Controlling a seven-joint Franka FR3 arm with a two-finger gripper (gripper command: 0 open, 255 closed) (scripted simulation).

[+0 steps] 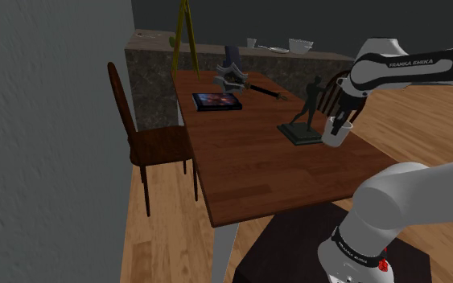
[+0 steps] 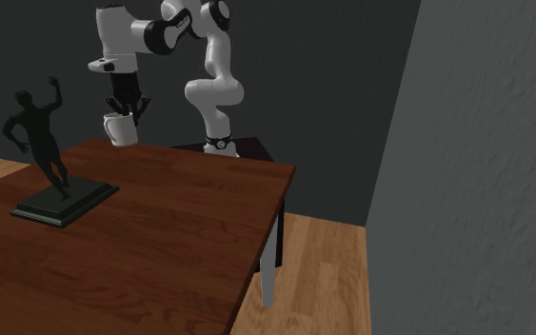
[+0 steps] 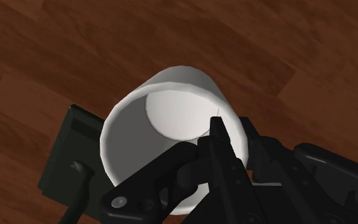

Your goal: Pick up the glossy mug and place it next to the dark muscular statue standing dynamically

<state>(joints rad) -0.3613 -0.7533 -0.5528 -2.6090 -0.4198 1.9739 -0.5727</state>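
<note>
One white mug [image 1: 334, 137] is sitting in the tool [image 1: 339, 123], with the fingers [image 3: 220, 153] clenching on its rim, one inside the cup and one outside, as the wrist view is showing. The carry is reaching its end: the mug is hanging just beside the dark statue [image 1: 310, 98], close to the near corner of the statue's flat base [image 1: 300, 133] and on the side of the raised arm. It is tilting a little in the grip. Whether its bottom is touching the tabletop [image 1: 249, 169] or hovering a touch above it, I cannot tell. So the step in hand is looking like the placing, not the picking. The next move is calling for a gentle lowering straight down until the mug is resting flat beside the statue. Then the fingers should be releasing and lifting clear of the rim without dragging the cup or nudging the statue's base, which is lying very close.
</note>
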